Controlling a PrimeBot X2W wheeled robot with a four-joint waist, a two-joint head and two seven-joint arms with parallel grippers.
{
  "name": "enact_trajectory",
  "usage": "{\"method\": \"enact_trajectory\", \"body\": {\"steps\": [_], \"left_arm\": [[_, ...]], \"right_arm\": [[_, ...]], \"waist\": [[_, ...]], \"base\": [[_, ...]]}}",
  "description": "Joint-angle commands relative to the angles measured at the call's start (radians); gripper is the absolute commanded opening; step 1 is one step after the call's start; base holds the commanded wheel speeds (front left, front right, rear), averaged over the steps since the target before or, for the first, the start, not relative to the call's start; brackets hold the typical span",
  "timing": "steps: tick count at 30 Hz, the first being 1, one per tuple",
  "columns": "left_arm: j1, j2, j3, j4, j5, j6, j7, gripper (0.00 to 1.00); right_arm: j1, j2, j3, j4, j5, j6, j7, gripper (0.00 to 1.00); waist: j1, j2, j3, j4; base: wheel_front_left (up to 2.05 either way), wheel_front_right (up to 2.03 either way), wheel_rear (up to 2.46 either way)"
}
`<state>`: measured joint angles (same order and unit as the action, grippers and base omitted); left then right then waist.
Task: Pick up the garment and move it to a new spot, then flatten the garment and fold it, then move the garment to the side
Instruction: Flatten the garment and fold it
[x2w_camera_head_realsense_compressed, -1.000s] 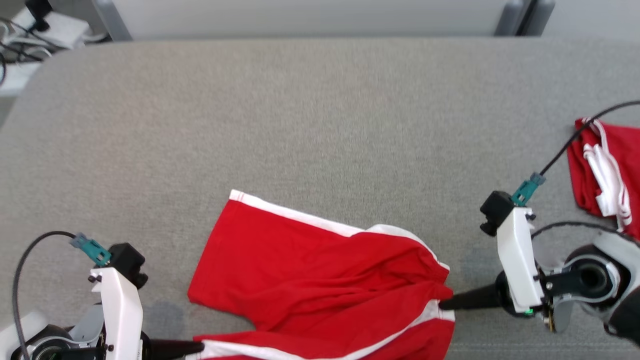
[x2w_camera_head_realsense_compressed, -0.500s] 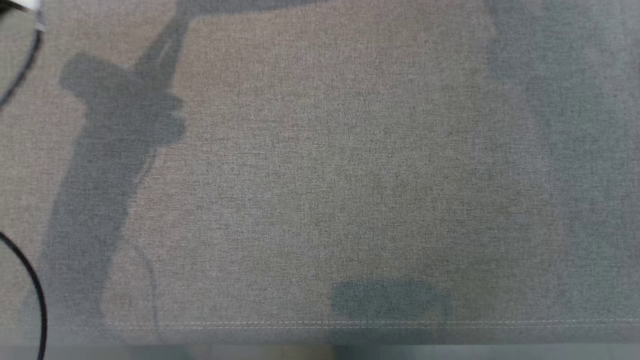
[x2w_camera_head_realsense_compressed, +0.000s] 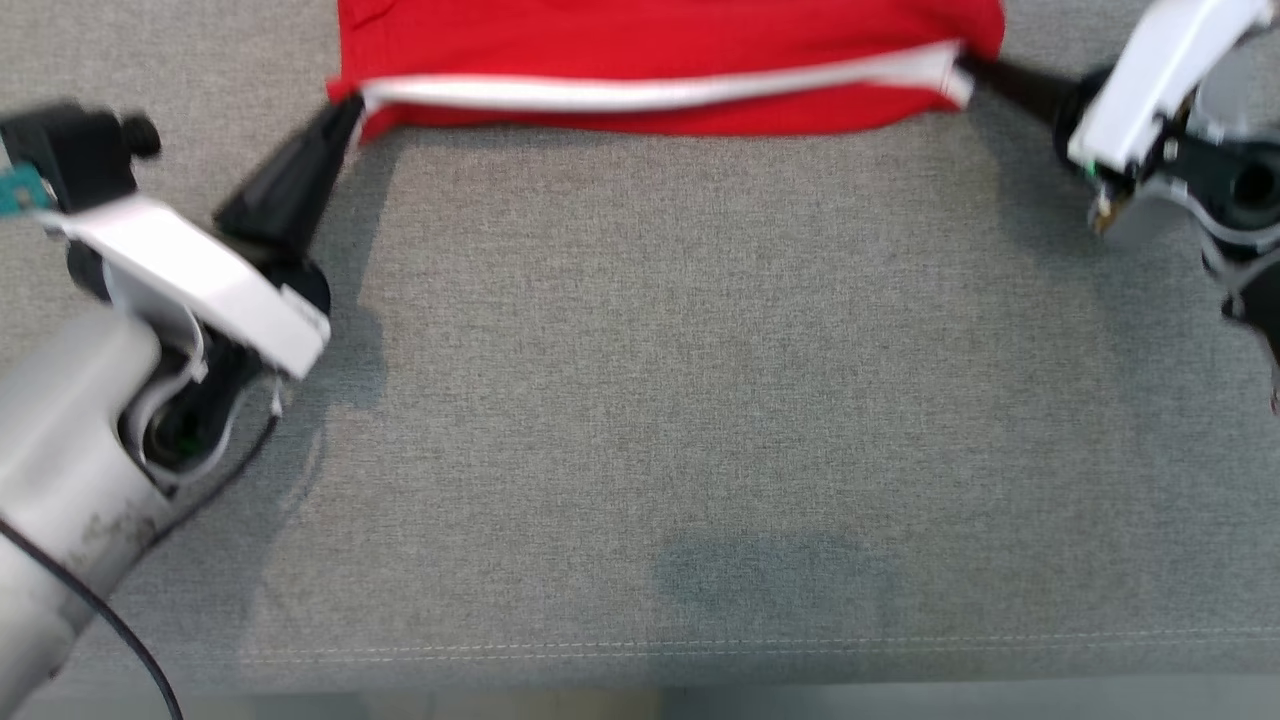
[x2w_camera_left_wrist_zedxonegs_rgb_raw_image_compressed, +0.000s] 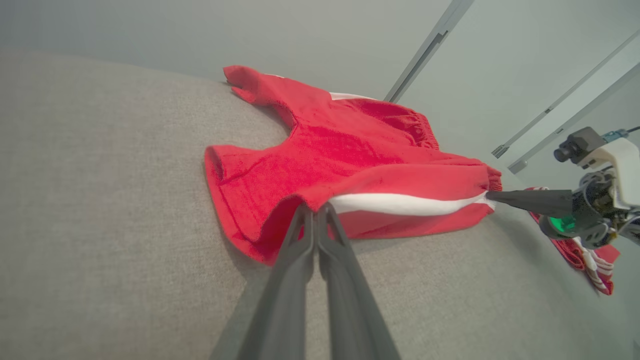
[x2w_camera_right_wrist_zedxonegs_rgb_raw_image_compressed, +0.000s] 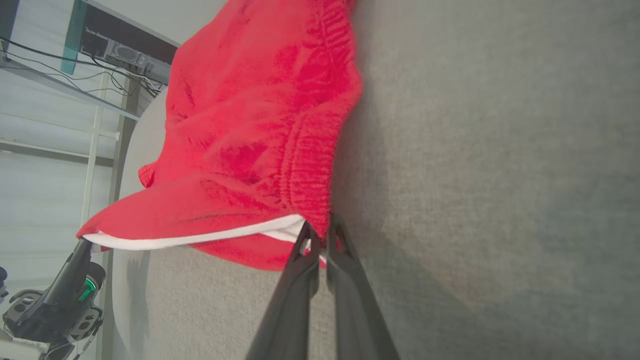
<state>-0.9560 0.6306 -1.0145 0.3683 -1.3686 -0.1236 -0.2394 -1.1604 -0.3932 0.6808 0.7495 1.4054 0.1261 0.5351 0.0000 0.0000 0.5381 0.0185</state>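
Observation:
The garment (x2w_camera_head_realsense_compressed: 650, 50) is a pair of red shorts with a white side stripe, lying at the top of the head view on the grey cloth table (x2w_camera_head_realsense_compressed: 640, 400). My left gripper (x2w_camera_head_realsense_compressed: 345, 105) is shut on its left hem corner, and my right gripper (x2w_camera_head_realsense_compressed: 965, 65) is shut on the waistband end. The striped edge between them is lifted and stretched taut. In the left wrist view the garment (x2w_camera_left_wrist_zedxonegs_rgb_raw_image_compressed: 350, 160) trails back over the table from my left gripper (x2w_camera_left_wrist_zedxonegs_rgb_raw_image_compressed: 316, 209), with the right gripper (x2w_camera_left_wrist_zedxonegs_rgb_raw_image_compressed: 492, 196) pinching the far end. The right wrist view has my right gripper (x2w_camera_right_wrist_zedxonegs_rgb_raw_image_compressed: 320, 230) at the garment (x2w_camera_right_wrist_zedxonegs_rgb_raw_image_compressed: 260, 125) waistband.
A second red and white garment (x2w_camera_left_wrist_zedxonegs_rgb_raw_image_compressed: 585, 255) lies on the table beyond the right arm. The table's front edge with its seam (x2w_camera_head_realsense_compressed: 700, 648) runs along the bottom of the head view. Shelving with cables (x2w_camera_right_wrist_zedxonegs_rgb_raw_image_compressed: 75, 60) stands beyond the far end.
The head camera has tilted down toward the table's front edge. Both grippers stay shut on the garment's corners, and its striped edge is now stretched straight between them.

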Motion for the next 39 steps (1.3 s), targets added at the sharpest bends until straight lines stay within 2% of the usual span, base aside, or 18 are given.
{"method": "enact_trajectory", "body": {"steps": [1,6,12,25,34,35,36,37,38,39], "left_arm": [[0.004,0.058,0.039,-0.014,0.000,-0.007,-0.012,0.00],[0.140,0.046,0.068,-0.037,0.017,-0.007,-0.022,0.00],[0.279,-0.004,0.134,-0.045,0.081,-0.007,-0.022,0.00],[0.513,-0.090,0.216,-0.015,0.174,-0.007,-0.022,0.00],[0.599,-0.116,0.203,0.035,0.208,-0.007,-0.022,0.00],[0.602,-0.119,0.203,0.041,0.212,-0.007,-0.022,0.11],[0.604,-0.120,0.199,0.051,0.225,-0.007,-0.022,0.47],[0.607,-0.122,0.194,0.060,0.237,-0.007,-0.022,0.95],[0.610,-0.125,0.194,0.070,0.244,-0.007,-0.022,1.00],[0.614,-0.128,0.192,0.082,0.254,-0.007,-0.022,1.00]], "right_arm": [[0.035,-0.016,-0.004,-0.036,0.012,0.005,0.008,0.00],[0.202,-0.088,-0.012,-0.162,0.057,0.005,-0.006,0.00],[0.357,-0.118,-0.018,-0.269,0.089,0.005,-0.060,0.00],[0.592,-0.101,-0.007,-0.316,0.129,0.005,-0.164,0.00],[0.675,-0.088,0.015,-0.325,0.141,0.005,-0.177,0.00],[0.680,-0.089,0.019,-0.327,0.139,0.005,-0.175,0.00],[0.685,-0.089,0.022,-0.327,0.138,0.005,-0.175,0.29],[0.689,-0.091,0.024,-0.326,0.132,0.005,-0.180,0.80],[0.691,-0.094,0.027,-0.328,0.124,0.005,-0.185,1.00],[0.696,-0.097,0.030,-0.331,0.117,0.005,-0.191,1.00]], "waist": [[0.0000,0.0000,-0.015,0.003],[0.0000,0.0000,-0.080,0.012],[0.0000,0.0000,-0.175,0.018],[0.0000,0.0000,-0.340,0.033],[0.0000,0.0000,-0.396,0.022],[0.0000,0.0000,-0.399,0.022],[0.0000,0.0000,-0.403,0.020],[0.0000,0.0000,-0.406,0.019],[0.0000,0.0000,-0.409,0.018],[0.0000,0.0000,-0.414,0.017]], "base": [[0.00,0.00,0.00],[0.00,0.00,0.00],[0.00,0.00,0.00],[0.00,0.00,0.00],[0.00,0.00,0.00],[0.00,0.00,0.00],[0.00,0.00,0.00],[0.00,0.00,0.00],[0.00,0.00,0.00],[0.00,0.00,0.00]]}}
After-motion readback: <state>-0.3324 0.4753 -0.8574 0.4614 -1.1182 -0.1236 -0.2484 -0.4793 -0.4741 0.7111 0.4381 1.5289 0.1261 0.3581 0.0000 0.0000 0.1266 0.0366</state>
